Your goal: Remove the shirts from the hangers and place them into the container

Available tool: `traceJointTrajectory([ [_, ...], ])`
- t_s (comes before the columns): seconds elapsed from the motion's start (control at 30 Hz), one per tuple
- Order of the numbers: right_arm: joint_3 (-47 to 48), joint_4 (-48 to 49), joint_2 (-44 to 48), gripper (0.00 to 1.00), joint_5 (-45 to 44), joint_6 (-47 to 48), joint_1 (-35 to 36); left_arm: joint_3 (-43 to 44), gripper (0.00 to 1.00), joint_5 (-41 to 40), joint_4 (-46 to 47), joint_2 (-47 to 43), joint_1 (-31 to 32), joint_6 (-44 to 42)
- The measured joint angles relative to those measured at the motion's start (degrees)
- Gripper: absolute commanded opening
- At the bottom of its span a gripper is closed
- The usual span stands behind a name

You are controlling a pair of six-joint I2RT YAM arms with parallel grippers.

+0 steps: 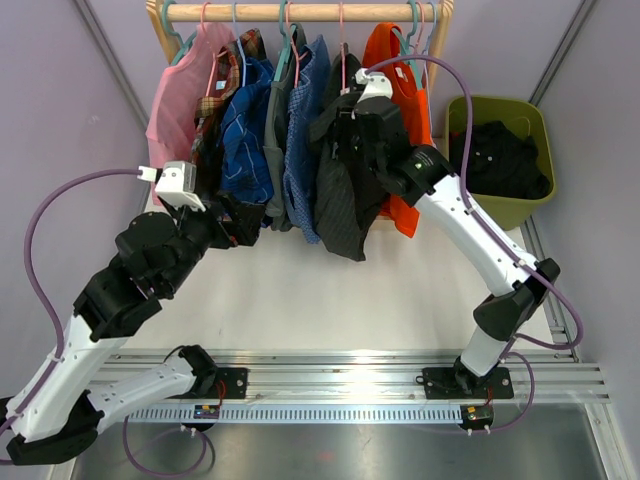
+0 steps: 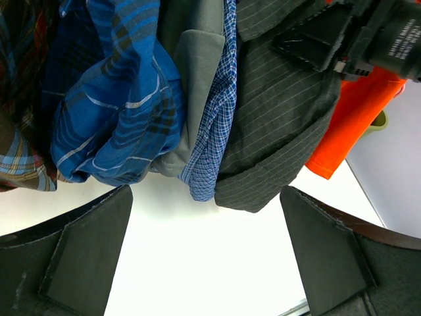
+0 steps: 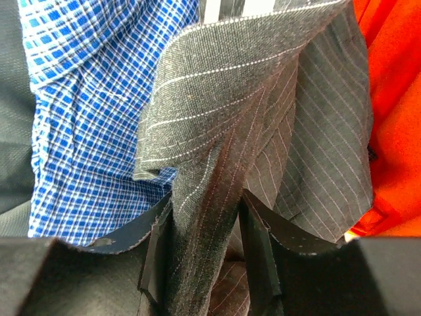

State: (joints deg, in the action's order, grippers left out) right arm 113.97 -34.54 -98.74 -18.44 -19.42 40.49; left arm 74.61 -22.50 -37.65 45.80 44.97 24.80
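Where the two arm bases sit, a metal rail (image 1: 340,378) edges the white table (image 1: 300,290); lilac walls (image 1: 60,90) close it in at left, back and right.

Wooden rod (image 1: 300,12): spans the far end and carries the hangers (image 1: 290,45), some teal, some pink.

Shirts, hanging left to right: pink shirt (image 1: 175,100), red plaid shirt (image 1: 215,100), blue plaid shirt (image 1: 245,130), grey shirt (image 1: 277,140), blue small-checked shirt (image 1: 303,150), black pinstriped shirt (image 1: 340,200), orange shirt (image 1: 405,90). They are crowded together, hems low over the table.

Container (image 1: 530,120): olive-green, at the far right beside the rod, with a dark garment (image 1: 500,160) heaped inside.

Right gripper (image 3: 207,204): pressed onto an upright fold of the black pinstriped shirt, cloth pinched between both fingers.

Left gripper (image 2: 205,194): spread wide, nothing between the fingers, high over the table before the hanging shirts.
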Motion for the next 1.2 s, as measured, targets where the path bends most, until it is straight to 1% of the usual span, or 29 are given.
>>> traceJointTrajectory([
  [0.3,-2.3,0.4,4.2,0.00,-0.1,1.5,-0.2,-0.5,0.99,-0.3,0.1,-0.9,0.0,0.4],
  [0.6,-3.5,0.9,6.3,0.00,0.0,2.4,-0.4,-1.3,0.99,-0.4,0.1,-1.2,0.0,0.7],
  [0.83,-5.9,3.1,8.5,0.00,0.2,4.8,-0.4,-2.0,0.99,-0.3,0.3,-1.3,0.0,0.7],
  [0.97,-5.6,3.5,9.4,0.00,0.0,7.6,-0.4,-2.0,0.99,-0.4,0.6,-1.1,0.0,0.7],
  [1.2,-1.2,3.5,9.9,0.00,-0.9,12.0,-0.4,-2.1,0.99,-0.3,1.3,-1.1,0.0,0.7],
])
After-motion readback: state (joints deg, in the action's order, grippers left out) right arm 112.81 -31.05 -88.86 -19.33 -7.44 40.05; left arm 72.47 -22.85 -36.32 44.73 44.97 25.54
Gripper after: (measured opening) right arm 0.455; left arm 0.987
